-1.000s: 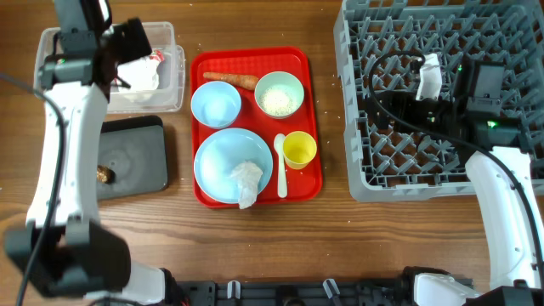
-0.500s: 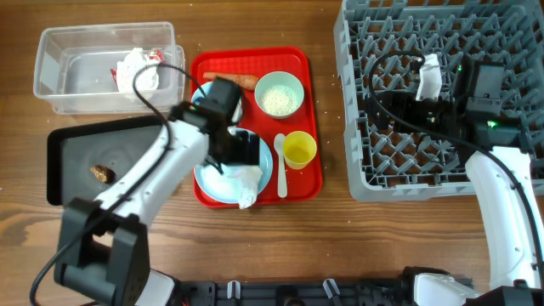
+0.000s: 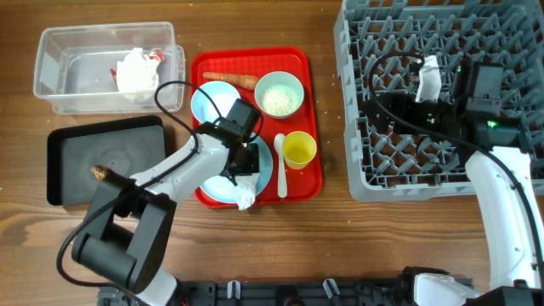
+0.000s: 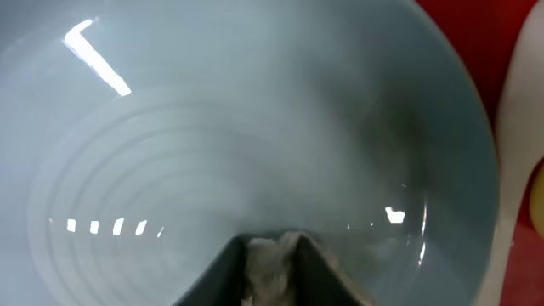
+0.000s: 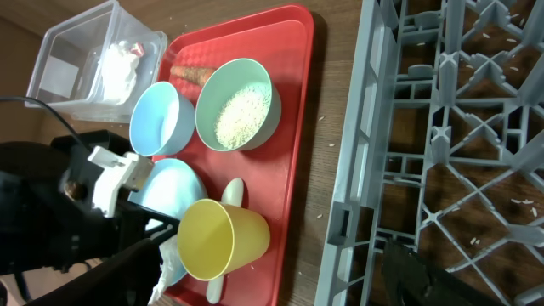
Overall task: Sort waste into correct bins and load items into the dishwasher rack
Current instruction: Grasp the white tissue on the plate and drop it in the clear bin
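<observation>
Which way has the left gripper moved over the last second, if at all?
Yes. The left gripper swung right and down the overhead view, from above the clear tub to the red tray, now at the crumpled white napkin.

Looking like a robotics lab w/ a kitchen clean-up scene set out on a bench. Two white robot arms, left (image 3: 183,166) & right (image 3: 501,212), are reaching over a plain wooden worktop (image 3: 340,238), w/ black cables (image 3: 399,119) trailing across and a black mounting rail (image 3: 280,293) running along the near edge. Kitchen gear is sitting straight on the wood: a grey dishwasher rack (image 3: 357,183), a red serving tray (image 3: 255,58) carrying dishes, plus a clear tub (image 3: 51,85) & a black tray (image 3: 127,161) lying beside it.
</observation>
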Controlling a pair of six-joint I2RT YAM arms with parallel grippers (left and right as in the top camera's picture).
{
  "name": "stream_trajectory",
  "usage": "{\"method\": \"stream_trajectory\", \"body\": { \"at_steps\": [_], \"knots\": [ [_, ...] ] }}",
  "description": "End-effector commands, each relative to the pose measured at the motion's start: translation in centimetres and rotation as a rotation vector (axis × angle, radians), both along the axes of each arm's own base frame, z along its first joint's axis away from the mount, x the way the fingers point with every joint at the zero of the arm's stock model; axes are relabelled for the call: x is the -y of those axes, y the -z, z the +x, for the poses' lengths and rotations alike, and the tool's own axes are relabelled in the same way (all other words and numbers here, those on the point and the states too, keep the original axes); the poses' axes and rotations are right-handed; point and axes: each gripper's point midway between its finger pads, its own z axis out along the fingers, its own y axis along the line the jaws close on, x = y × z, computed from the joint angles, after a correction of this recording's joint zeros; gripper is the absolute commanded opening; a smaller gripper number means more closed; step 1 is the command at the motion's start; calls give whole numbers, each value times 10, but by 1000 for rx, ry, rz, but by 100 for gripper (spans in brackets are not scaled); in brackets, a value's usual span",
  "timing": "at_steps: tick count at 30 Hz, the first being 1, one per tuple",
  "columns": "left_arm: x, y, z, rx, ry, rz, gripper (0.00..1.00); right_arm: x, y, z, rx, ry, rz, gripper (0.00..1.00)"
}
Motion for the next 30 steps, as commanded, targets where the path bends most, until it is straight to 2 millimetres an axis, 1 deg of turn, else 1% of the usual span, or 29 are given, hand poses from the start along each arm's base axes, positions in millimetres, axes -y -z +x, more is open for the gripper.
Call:
{"method": "stream_trajectory", "body": {
  "at_steps": [1, 2, 3, 6, 8, 9, 11, 12, 13, 14, 15, 17, 18, 19, 20, 21, 22, 23, 24, 25, 27, 29, 30],
  "knots": [
    [-2, 7, -4, -23, -6, 9, 4, 0, -4, 2, 5, 5, -4, 86],
    [-1, 2, 1, -12, -11, 0, 4, 0, -4, 2, 5, 6, -4, 86],
    [-1, -9, 8, 4, -21, -8, 4, 0, -4, 2, 6, 5, -4, 86],
    [-11, -62, 42, 74, -81, -39, 4, 0, -4, 2, 5, 5, -4, 86],
    [-29, -114, 74, 160, -125, -59, 4, 0, -4, 3, 6, 5, -4, 85],
    [-41, -137, 86, 204, -162, -54, 4, 0, -4, 3, 6, 5, -4, 85],
    [-79, -190, 116, 334, -238, -17, 4, 0, -4, 3, 7, 5, -4, 86],
    [-95, -207, 127, 387, -261, 3, 4, 0, -4, 3, 8, 5, -5, 85],
    [-133, -239, 148, 502, -333, 59, 4, 0, -4, 3, 7, 5, -4, 85],
    [-153, -251, 161, 574, -357, 88, 4, 0, -4, 3, 7, 5, -5, 86],
    [-167, -259, 169, 621, -363, 105, 4, 0, -4, 3, 8, 5, -4, 86],
    [-195, -262, 190, 687, -392, 131, 4, 0, -4, 3, 11, 5, -5, 86],
    [-208, -258, 197, 699, -414, 139, 4, 0, -5, 4, 14, 5, -5, 86],
    [-218, -252, 204, 702, -435, 145, 4, 0, -5, 4, 16, 6, -5, 85],
    [-230, -241, 211, 694, -456, 154, 4, 0, -5, 5, 19, 6, -5, 86],
    [-242, -224, 219, 675, -474, 164, 9, 0, -6, 5, 22, 5, -6, 86],
    [-250, -206, 225, 647, -487, 173, 31, 0, -6, 6, 23, 5, -6, 86],
    [-255, -191, 228, 624, -493, 178, 68, 0, -6, 6, 25, 5, -6, 85],
    [-259, -175, 231, 596, -498, 183, 88, 0, -6, 6, 26, 5, -6, 86],
    [-262, -161, 233, 571, -500, 187, 100, 0, -6, 6, 26, 5, -6, 85],
    [-262, -137, 235, 524, -497, 193, 100, 0, -6, 6, 26, 5, -6, 85],
    [-261, -136, 237, 527, -494, 190, 100, 0, -6, 6, 26, 5, -6, 85],
    [-259, -145, 238, 547, -491, 185, 100, 0, -6, 6, 26, 5, -6, 86]
  ]
}}
